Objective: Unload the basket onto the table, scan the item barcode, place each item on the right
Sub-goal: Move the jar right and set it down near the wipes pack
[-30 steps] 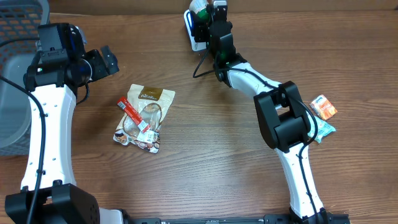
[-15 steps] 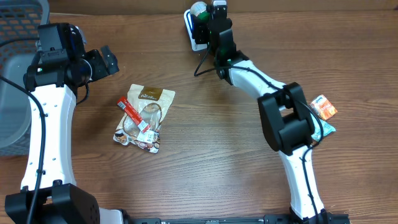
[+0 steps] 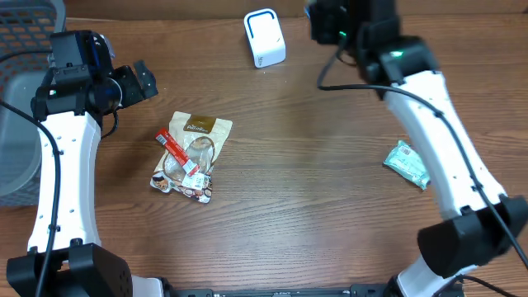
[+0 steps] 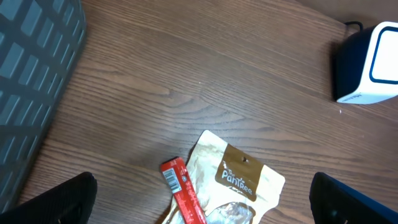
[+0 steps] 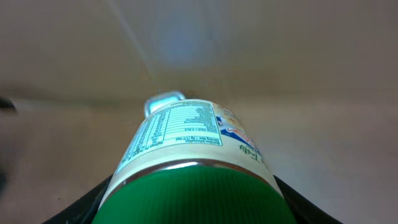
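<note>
Well to the left of the scanner [image 3: 264, 37], a grey basket [image 3: 25, 33] sits at the table's corner. The left gripper [image 3: 140, 82] hangs just beside it, jaws spread wide and holding nothing. Nearer the scanner, though apart from it and toward the front of the table, a snack pouch [image 3: 196, 148] lies flat with a red stick [image 3: 175, 148] across its left side.

To the right of the scanner, near the far edge, the right gripper [image 3: 328, 22] is closed about halfway around a bottle [image 5: 236, 146], one finger on each side just below the green cap [image 5: 193, 193]. The bottle's long axis runs along the gripper's reach, cap toward the wrist and base pointing away. The label [image 5: 177, 127] faces the wrist camera and shows small print, but I cannot make out a barcode. Farther right and toward the front, a teal packet [image 3: 406, 162] lies on the table.

The right arm has the bottle and is much the nearer to the scanner, which lies off to its left. My guess is that the coming move carries the bottle rightward and toward the front, to set it down by the teal packet.
</note>
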{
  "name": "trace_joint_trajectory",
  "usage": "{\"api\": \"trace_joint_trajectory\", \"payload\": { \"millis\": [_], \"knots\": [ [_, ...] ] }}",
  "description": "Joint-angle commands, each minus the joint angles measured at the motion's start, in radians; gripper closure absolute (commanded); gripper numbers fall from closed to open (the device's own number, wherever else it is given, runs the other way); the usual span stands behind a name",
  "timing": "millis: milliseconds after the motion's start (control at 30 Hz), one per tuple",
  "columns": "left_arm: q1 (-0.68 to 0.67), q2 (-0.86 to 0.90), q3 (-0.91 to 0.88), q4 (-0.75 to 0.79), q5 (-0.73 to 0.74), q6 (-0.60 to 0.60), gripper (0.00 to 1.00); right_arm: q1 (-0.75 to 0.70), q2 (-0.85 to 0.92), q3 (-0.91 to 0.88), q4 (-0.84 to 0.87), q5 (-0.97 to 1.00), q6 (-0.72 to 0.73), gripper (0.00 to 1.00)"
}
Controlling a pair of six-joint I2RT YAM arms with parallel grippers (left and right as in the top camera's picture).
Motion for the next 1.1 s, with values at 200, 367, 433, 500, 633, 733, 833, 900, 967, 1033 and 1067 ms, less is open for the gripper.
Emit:
{"api": "trace_joint_trajectory", "payload": {
  "millis": [200, 367, 433, 500, 633, 733, 833, 900, 967, 1033, 1067],
  "knots": [
    [-0.009, -0.01, 0.02, 0.001, 0.006, -0.013, 0.0, -0.083, 0.051, -0.114, -0.363, -0.114, 0.003, 0.54],
    [-0.009, -0.01, 0.02, 0.001, 0.006, -0.013, 0.0, -0.098, 0.051, -0.254, -0.359, -0.077, 0.003, 0.54],
    [-0.009, -0.01, 0.02, 0.001, 0.006, -0.013, 0.0, -0.106, 0.051, -0.303, -0.36, -0.052, 0.003, 0.54],
    [-0.009, -0.01, 0.02, 0.001, 0.006, -0.013, 0.0, -0.118, 0.051, -0.35, -0.358, -0.042, 0.003, 0.55],
    [-0.009, -0.01, 0.02, 0.001, 0.006, -0.013, 0.0, -0.146, 0.051, -0.44, -0.35, 0.003, 0.003, 0.55],
    [-0.009, -0.01, 0.02, 0.001, 0.006, -0.013, 0.0, -0.178, 0.051, -0.497, -0.343, 0.039, 0.003, 0.55],
    [-0.009, -0.01, 0.02, 0.001, 0.006, -0.013, 0.0, -0.219, 0.051, -0.53, -0.338, 0.05, 0.0, 0.54],
    [-0.009, -0.01, 0.02, 0.001, 0.006, -0.013, 0.0, -0.246, 0.051, -0.537, -0.339, 0.048, -0.001, 0.47],
    [-0.009, -0.01, 0.02, 0.001, 0.006, -0.013, 0.0, -0.274, 0.051, -0.538, -0.34, 0.048, -0.001, 0.43],
    [-0.009, -0.01, 0.02, 0.001, 0.006, -0.013, 0.0, -0.293, 0.051, -0.538, -0.34, 0.048, -0.001, 0.31],
    [-0.009, -0.01, 0.02, 0.001, 0.006, -0.013, 0.0, -0.301, 0.051, -0.538, -0.341, 0.048, -0.001, 0.27]
  ]
}}
